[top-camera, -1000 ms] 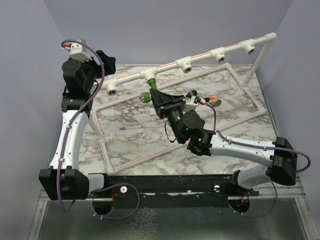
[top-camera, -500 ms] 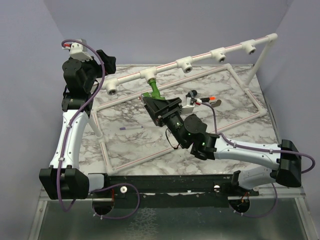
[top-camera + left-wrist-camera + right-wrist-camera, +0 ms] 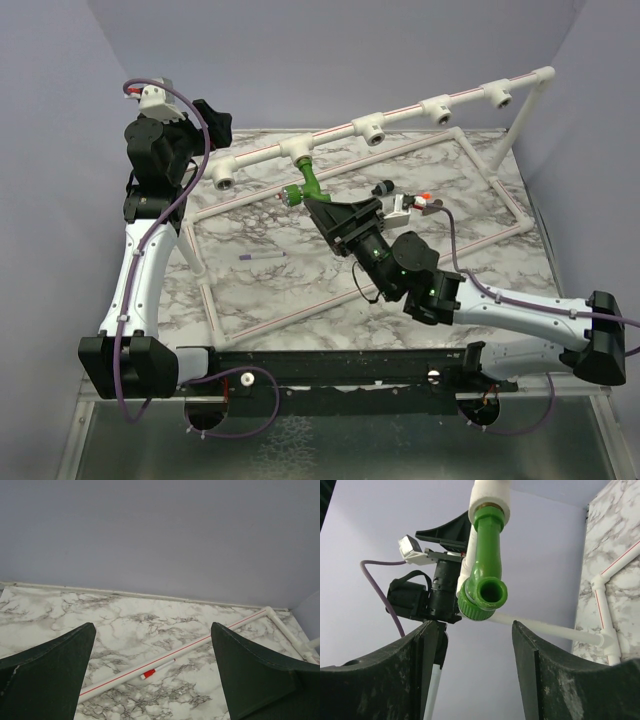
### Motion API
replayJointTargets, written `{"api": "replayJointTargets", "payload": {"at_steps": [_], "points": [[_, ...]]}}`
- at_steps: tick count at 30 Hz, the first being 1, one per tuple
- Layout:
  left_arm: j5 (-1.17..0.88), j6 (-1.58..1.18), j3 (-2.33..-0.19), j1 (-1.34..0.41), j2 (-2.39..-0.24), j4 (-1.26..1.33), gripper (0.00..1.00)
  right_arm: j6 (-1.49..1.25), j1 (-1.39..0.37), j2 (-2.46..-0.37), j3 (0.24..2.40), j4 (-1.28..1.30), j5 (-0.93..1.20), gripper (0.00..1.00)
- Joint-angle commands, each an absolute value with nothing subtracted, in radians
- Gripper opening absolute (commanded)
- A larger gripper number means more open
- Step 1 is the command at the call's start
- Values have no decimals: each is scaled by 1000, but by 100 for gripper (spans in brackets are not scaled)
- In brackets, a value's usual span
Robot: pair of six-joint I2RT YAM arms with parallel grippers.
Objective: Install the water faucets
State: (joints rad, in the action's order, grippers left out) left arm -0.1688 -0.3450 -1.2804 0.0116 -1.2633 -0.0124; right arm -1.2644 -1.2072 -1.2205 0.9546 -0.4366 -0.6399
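Observation:
A bright green water faucet (image 3: 303, 184) hangs with its top end seated in a white T-socket (image 3: 298, 150) of the raised pipe rail. In the right wrist view the faucet (image 3: 487, 565) points its round open end at the camera, under the socket (image 3: 490, 497). My right gripper (image 3: 325, 207) sits just below and in front of it, open, with both fingers clear of the faucet and nothing between them (image 3: 475, 645). My left gripper (image 3: 214, 122) is high at the back left, wide open and empty (image 3: 152, 675).
The rail carries more white T-sockets (image 3: 372, 133), (image 3: 438, 110), (image 3: 222, 180). A white pipe frame (image 3: 300, 305) lies on the marble table. A thin purple pen (image 3: 262, 257) lies inside it. Small loose parts (image 3: 382, 188), (image 3: 424, 198) lie right of the faucet. A red-capped pen (image 3: 155, 669) rests against a pipe (image 3: 200, 645).
My right gripper has opened, let go of the green faucet and drawn back toward the near right. The faucet stays hanging in the socket. The left arm has not moved.

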Motion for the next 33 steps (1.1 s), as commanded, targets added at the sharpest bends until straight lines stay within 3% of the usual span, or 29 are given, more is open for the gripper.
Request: {"api": "replayJointTargets", "payload": {"at_steps": [1,5,15,33], "points": [[-186,-353,-1201,18,-1325,-195,99,-1142,-1209,-1149,927,-372,-699,66],[-186,-354,-1201,17,-1327,-194,99,-994,-1209,-1105,924,-331,-727,66],[-187,-354,-1201,17,-1325,-195,99,-316,-1209,-1054,977,-339,-680,68],[-188,-354,-1201,17,-1325,-195,99,788,-1209,-1030,1050,-105,-342,77]]}}
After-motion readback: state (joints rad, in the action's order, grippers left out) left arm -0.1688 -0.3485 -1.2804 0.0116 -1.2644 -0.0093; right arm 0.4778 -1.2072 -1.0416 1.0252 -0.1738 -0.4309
